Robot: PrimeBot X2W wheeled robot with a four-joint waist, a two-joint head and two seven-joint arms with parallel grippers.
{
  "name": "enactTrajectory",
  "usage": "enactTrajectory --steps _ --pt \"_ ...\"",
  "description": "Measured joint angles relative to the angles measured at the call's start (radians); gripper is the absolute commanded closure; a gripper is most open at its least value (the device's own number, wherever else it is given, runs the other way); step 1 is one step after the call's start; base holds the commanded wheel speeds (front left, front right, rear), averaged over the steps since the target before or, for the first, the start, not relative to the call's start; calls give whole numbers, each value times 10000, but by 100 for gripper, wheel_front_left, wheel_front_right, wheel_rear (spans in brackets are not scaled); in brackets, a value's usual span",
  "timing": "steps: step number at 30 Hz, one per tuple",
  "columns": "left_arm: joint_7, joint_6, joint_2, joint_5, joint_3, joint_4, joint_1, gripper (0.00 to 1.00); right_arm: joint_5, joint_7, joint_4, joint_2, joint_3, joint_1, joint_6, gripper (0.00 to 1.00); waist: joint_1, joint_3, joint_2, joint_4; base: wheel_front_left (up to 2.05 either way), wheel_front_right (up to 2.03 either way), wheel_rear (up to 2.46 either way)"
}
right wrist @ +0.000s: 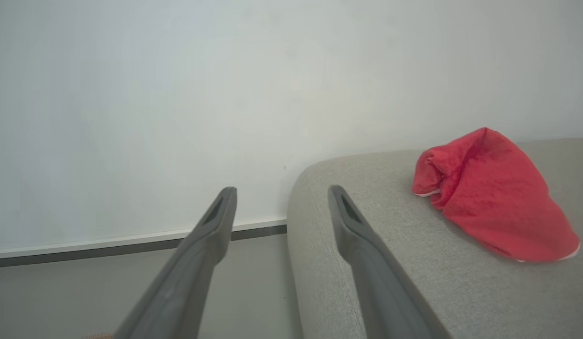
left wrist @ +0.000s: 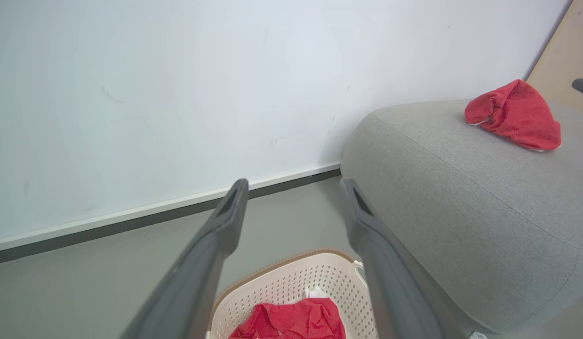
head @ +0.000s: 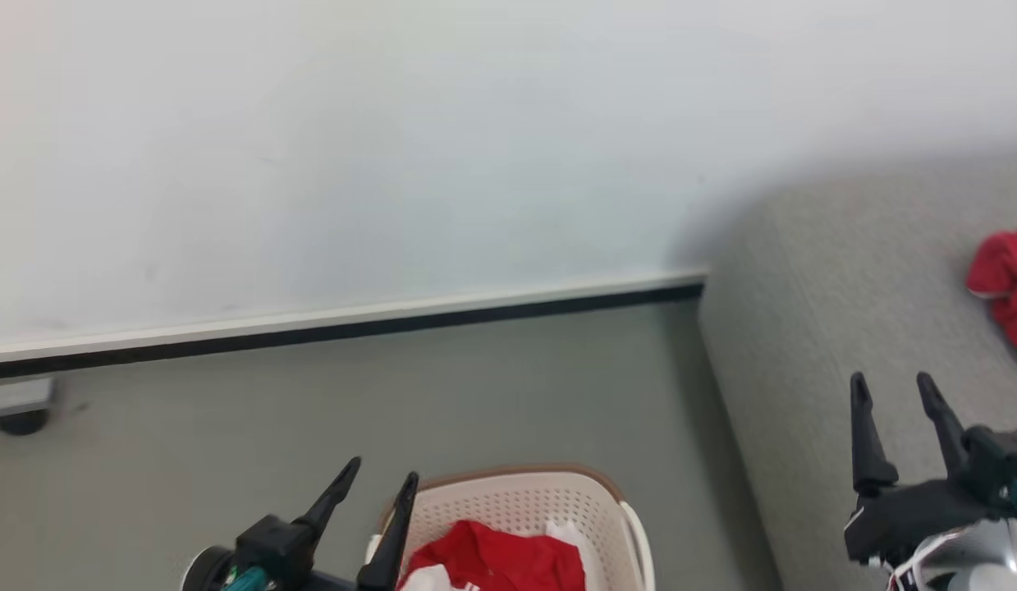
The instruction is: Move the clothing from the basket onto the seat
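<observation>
Down on the grey floor (head: 475,394), just beside the sofa, a cream-white perforated plastic laundry basket (head: 516,502) with a brown woven-look rim holds a crumpled bright red fabric garment (head: 496,560) with a bit of white showing. Another bunched red garment (head: 1005,283) already lies on the large light grey woven-fabric seat cushion (head: 820,328), well apart from the basket. The left end effector (head: 383,469) hovers by the basket's left rim, its two long dark fingers spread with nothing between them. The right end effector (head: 891,379) hangs over the front of the seat, likewise spread and empty.

The cloth looks light, limp and loose, so I'd judge it will sag and trail from wherever it is pinched, and may drag on the rim coming out. The sensible hold is a raised fold near the middle of the heap, taken from above through several layers. A thin edge or the white trim could slip free.
</observation>
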Motion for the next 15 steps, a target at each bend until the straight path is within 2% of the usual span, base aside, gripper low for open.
enactTrajectory --steps 8,12,13,15 --pt "-4 140 -276 422 1954 -428 1206 0 -261 161 -1365 1137 -257 1307 0 0 0 -700 1 1180 0 0 0" --pt "-4 -255 -481 890 2966 -826 1749 0 -169 58 -1459 1383 67 1844 0 0 1 -976 1 1598 0 0 0" --pt "-4 -255 -481 890 2966 -826 1749 0 -169 58 -1459 1383 67 1844 0 0 1 -976 1 1598 0 0 0" --pt "-4 -591 -675 1246 3611 -917 2268 0 -117 -92 -1252 1415 199 2172 0 0 1 -1182 2 1768 0 0 0"
